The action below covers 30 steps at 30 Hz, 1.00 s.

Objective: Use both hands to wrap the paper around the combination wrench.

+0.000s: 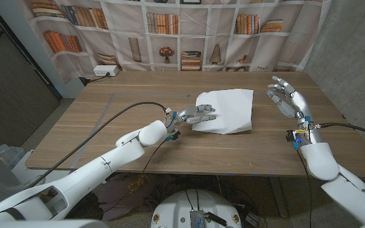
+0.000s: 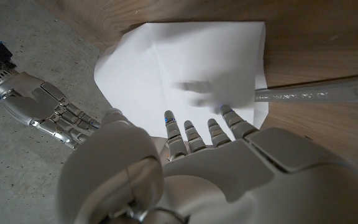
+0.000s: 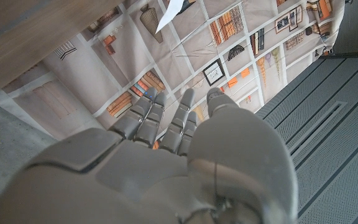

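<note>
Paper [image 1: 225, 110] folded over wrench [image 2: 319, 94], no readable writing.
Left hand [image 1: 192, 115] hovers over its 9 o'clock edge, fingers together; right hand [image 1: 288, 96] spread, raised at 3 o'clock.

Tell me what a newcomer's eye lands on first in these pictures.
First, the white paper folded on the middle of the wooden table, with the left hand holding its fingers over its near-left edge. Next, the right hand, raised open above the table's right side and holding nothing. In the left wrist view, the combination wrench pokes out from under the paper.
</note>
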Tool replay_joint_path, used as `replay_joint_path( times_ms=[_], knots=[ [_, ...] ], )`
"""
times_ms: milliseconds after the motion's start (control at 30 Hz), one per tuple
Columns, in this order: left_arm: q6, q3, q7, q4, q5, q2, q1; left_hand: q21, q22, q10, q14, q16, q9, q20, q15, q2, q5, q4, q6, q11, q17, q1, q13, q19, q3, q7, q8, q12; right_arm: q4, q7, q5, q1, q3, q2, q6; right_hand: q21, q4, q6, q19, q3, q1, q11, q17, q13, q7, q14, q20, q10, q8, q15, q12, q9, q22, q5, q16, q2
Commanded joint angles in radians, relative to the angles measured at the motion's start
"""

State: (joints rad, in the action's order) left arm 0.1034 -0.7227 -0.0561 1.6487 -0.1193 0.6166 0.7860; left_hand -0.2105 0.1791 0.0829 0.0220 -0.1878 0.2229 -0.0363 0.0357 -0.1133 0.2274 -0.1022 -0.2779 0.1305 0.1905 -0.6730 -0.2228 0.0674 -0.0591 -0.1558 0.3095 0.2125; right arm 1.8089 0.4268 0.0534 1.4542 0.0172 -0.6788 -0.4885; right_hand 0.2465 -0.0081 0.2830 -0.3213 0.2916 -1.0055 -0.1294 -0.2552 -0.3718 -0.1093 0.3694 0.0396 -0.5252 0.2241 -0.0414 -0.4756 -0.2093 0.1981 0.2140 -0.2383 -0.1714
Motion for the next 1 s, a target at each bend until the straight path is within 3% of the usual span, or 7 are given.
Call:
replay_joint_path(
  times_ms=[33,100,267,533,767,900,1000],
  knots=[
    [-0.035,-0.008,0.003,0.003,0.022,0.003,0.0,0.004,0.005,-0.011,0.011,0.005,0.003,0.0,0.059,0.001,0.002,-0.006,0.006,0.003,0.003,0.01,0.001,-0.007,-0.006,-0.001,-0.005,-0.006,0.02,-0.067,-0.026,0.037,0.025,-0.007,0.027,0.015,-0.001,0.071,-0.03,0.017,0.015,-0.006,0.007,0.02,-0.001,0.047,0.035,-0.092,0.026,-0.158,-0.017,0.0,0.004,0.007,-0.011,0.0],
    [-0.036,-0.009,0.006,0.005,0.023,0.003,0.0,0.005,0.005,-0.012,0.014,0.005,0.003,-0.001,0.057,0.0,0.002,-0.007,0.006,0.004,0.003,0.011,0.001,-0.01,-0.007,0.001,-0.006,-0.006,0.027,-0.081,-0.019,0.044,0.026,-0.018,0.041,0.026,-0.005,0.15,-0.052,0.026,0.021,-0.015,0.011,0.04,-0.01,0.083,0.035,-0.161,0.052,-0.168,-0.027,0.002,0.007,0.007,-0.018,0.001],
    [-0.039,-0.01,0.012,0.009,0.024,0.005,0.001,0.007,0.005,-0.016,0.02,0.006,0.003,0.002,0.053,0.0,0.002,-0.009,0.008,0.001,0.003,0.015,0.002,-0.016,-0.009,0.002,-0.008,-0.007,0.057,-0.087,0.064,0.07,0.033,-0.05,0.088,0.045,-0.012,0.247,-0.086,0.019,0.038,-0.022,0.009,0.066,-0.024,0.137,0.033,-0.235,0.081,-0.172,-0.036,0.005,0.013,0.0,-0.036,0.018],
    [-0.04,-0.012,0.015,0.012,0.029,0.006,0.001,0.008,0.006,-0.016,0.025,0.006,0.003,0.001,0.052,-0.001,0.002,-0.011,0.01,0.003,0.003,0.018,0.004,-0.019,-0.011,0.0,-0.01,-0.006,0.111,-0.107,0.133,0.117,0.041,-0.085,0.187,0.079,0.005,0.277,-0.145,-0.025,0.104,-0.002,-0.012,0.079,-0.008,0.219,0.025,-0.259,0.081,-0.17,-0.033,0.008,0.024,-0.02,-0.079,0.044],
    [-0.035,-0.017,0.014,0.005,0.033,0.003,-0.001,0.008,0.006,-0.016,0.026,0.004,0.003,0.002,0.051,-0.002,0.002,-0.012,0.008,0.005,0.003,0.021,0.005,-0.02,-0.013,0.002,-0.011,-0.005,0.157,-0.098,0.162,0.153,0.048,-0.079,0.282,0.129,0.003,0.291,-0.214,-0.058,0.144,0.015,-0.064,0.084,0.002,0.335,0.029,-0.273,0.072,-0.185,-0.029,0.01,0.043,-0.031,-0.156,0.046],
    [-0.032,-0.018,0.014,0.002,0.035,0.001,-0.002,0.008,0.006,-0.015,0.026,0.003,0.003,0.003,0.05,-0.003,0.002,-0.013,0.005,0.005,0.003,0.022,0.006,-0.02,-0.014,0.003,-0.011,-0.004,0.142,-0.1,0.141,0.154,0.043,-0.08,0.258,0.152,-0.015,0.313,-0.226,-0.054,0.133,0.015,-0.091,0.084,0.0,0.369,0.037,-0.296,0.074,-0.195,-0.034,0.01,0.058,-0.03,-0.183,0.033],
    [-0.03,-0.019,0.014,0.0,0.035,0.001,-0.003,0.008,0.006,-0.015,0.027,0.003,0.003,0.002,0.05,-0.003,0.002,-0.013,0.003,0.005,0.003,0.023,0.006,-0.022,-0.015,0.002,-0.01,-0.003,0.113,-0.089,0.133,0.145,0.031,-0.077,0.201,0.194,-0.058,0.354,-0.231,-0.032,0.087,0.002,-0.141,0.08,-0.015,0.429,0.067,-0.325,0.079,-0.196,-0.039,0.008,0.092,-0.025,-0.229,0.009]
  ],
)
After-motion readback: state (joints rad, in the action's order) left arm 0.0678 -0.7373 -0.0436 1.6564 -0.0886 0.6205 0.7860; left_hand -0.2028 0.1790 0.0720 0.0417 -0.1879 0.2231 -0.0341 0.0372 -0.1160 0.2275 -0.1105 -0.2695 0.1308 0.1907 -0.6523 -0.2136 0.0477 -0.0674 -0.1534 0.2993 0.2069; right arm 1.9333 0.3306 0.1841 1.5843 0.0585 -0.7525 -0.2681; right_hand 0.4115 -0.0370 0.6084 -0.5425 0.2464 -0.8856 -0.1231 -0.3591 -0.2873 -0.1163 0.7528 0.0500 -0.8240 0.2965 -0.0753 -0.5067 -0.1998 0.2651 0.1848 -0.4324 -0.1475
